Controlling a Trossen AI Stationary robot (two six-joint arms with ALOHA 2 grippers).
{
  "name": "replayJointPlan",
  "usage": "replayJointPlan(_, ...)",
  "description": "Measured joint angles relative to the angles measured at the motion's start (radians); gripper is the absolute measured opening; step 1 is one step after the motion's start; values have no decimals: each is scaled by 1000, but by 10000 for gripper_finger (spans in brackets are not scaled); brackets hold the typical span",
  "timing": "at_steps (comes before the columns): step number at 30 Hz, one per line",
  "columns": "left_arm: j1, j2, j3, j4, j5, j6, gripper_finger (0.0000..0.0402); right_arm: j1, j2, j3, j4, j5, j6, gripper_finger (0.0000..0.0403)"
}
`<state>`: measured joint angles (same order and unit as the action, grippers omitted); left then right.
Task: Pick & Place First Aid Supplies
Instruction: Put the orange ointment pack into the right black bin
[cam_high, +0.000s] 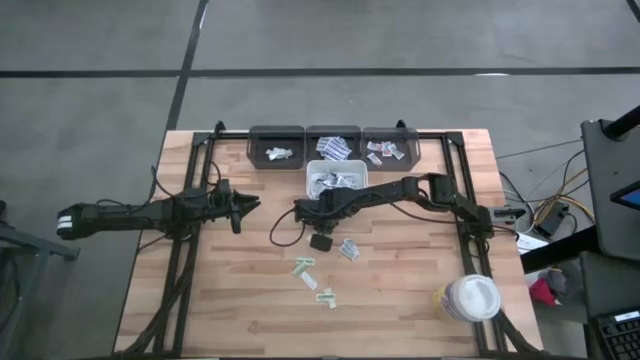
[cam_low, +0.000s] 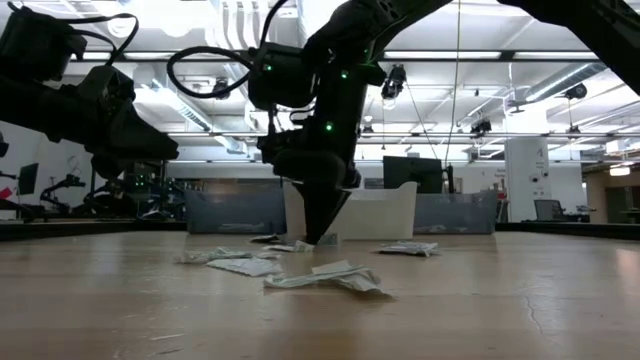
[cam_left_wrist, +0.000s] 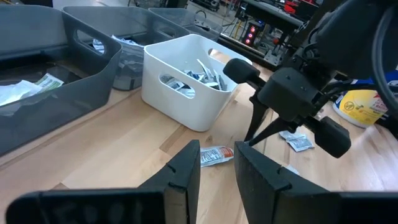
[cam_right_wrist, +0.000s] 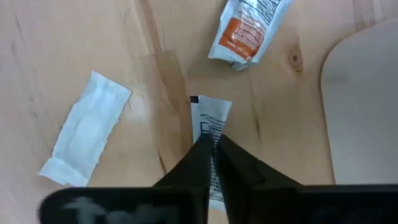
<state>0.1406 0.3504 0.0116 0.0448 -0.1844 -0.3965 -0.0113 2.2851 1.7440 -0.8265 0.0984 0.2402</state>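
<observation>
The wooden table carries three grey bins along its far edge and a white bin just in front of them. The right gripper stands over a white sachet — jaws pinched together on it. The left gripper hovers at the left, jaws apart. Other sachets lie nearer — loose.
</observation>
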Motion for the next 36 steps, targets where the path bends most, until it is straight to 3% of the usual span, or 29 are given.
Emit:
replayJointPlan(5, 0, 0, 0, 0, 0, 0, 94, 0, -49, 9, -63, -65, -4, 9)
replayJointPlan(12, 0, 0, 0, 0, 0, 0, 94, -17, -242, 25, -58, -507, -227, 8)
replayJointPlan(14, 0, 0, 0, 0, 0, 0, 94, -20, -285, 23, -46, -573, -248, 8)
replayJointPlan(16, 0, 0, 0, 0, 0, 0, 94, -26, -336, 21, -21, -566, -248, 8)
replayJointPlan(19, 0, 0, 0, 0, 0, 0, 94, -38, -415, 21, 29, -439, -243, 8)
replayJointPlan(25, 0, 0, 0, 0, 0, 0, 94, -35, -519, 19, -43, 169, -148, 8)
replayJointPlan(29, 0, 0, 0, 0, 0, 0, 94, -50, -570, 19, -230, 467, -24, 8)
replayJointPlan(32, 0, 0, 0, -1, 0, -1, 94, -78, -581, 18, -387, 585, 124, 8)
replayJointPlan(36, 0, 0, 0, 0, 0, -8, 94, -159, -586, 18, -545, 601, 294, 8)
